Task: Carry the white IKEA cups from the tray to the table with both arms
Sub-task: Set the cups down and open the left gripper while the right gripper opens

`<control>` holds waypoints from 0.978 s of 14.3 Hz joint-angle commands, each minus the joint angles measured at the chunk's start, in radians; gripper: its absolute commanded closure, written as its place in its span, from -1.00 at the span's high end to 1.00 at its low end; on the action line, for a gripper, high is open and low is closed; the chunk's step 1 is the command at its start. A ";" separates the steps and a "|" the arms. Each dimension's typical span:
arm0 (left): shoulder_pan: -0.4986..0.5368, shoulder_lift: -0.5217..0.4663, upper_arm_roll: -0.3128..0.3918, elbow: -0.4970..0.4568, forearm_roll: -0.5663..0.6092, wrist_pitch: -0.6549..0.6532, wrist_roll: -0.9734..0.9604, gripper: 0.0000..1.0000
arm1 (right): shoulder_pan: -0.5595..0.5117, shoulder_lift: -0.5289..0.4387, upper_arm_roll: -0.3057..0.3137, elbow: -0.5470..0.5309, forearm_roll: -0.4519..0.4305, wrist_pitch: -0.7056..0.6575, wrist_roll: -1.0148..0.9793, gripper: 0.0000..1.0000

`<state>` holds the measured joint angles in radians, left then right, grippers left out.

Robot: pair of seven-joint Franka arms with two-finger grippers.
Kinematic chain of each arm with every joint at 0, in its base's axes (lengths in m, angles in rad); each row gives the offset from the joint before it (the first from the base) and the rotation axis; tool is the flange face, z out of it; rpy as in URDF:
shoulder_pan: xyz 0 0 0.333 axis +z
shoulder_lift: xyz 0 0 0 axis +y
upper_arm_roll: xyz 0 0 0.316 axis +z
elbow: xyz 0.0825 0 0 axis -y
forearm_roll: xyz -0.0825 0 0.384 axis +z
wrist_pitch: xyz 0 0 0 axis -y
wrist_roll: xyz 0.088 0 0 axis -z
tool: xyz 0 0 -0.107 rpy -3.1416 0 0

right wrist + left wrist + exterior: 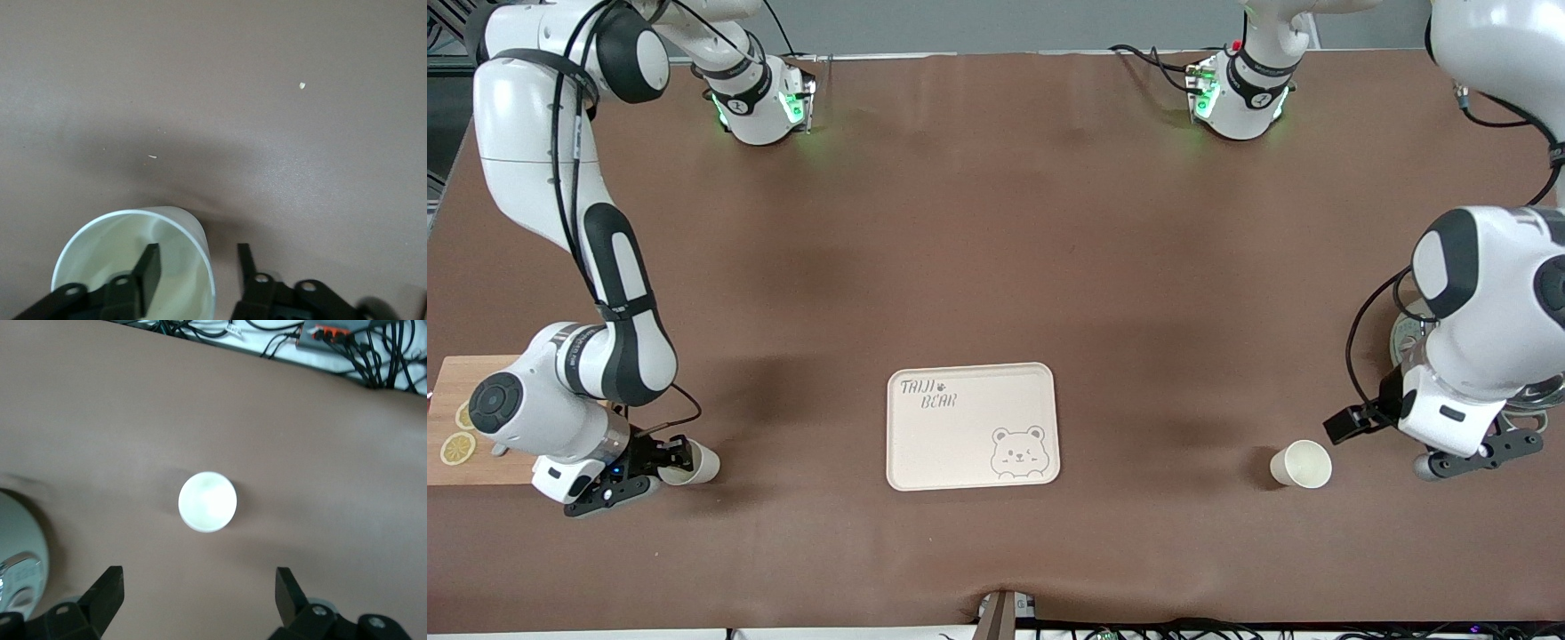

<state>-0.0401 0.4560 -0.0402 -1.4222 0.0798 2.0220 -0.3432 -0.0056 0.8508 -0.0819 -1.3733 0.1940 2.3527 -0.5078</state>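
Two small cream-white handleless tumbler cups: one (691, 464) at right arm's end, one (1302, 464) at left arm's end. One cream rectangular bear-printed tray (971, 426). One wooden board (463, 418) carrying two lemon slices (457, 448). Two glossy white robot arms, two black two-finger grippers.

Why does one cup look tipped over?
The cup at the right gripper stands upright but looks tipped from the camera's angle, one finger inside its rim. The other cup stands upright near the open left gripper.
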 commanded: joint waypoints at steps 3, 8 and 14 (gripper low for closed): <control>0.046 -0.126 -0.015 -0.044 -0.069 -0.138 0.128 1.00 | -0.011 -0.007 0.013 0.016 0.019 -0.007 -0.023 1.00; 0.069 -0.252 -0.015 -0.044 -0.098 -0.307 0.210 1.00 | -0.008 -0.032 0.013 0.112 0.015 -0.194 -0.012 1.00; 0.071 -0.355 -0.015 -0.044 -0.100 -0.414 0.225 1.00 | 0.010 -0.084 0.002 0.309 0.002 -0.562 0.178 1.00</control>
<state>0.0171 0.1529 -0.0447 -1.4337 -0.0014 1.6350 -0.1400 -0.0004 0.7973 -0.0789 -1.1087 0.1940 1.8791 -0.3945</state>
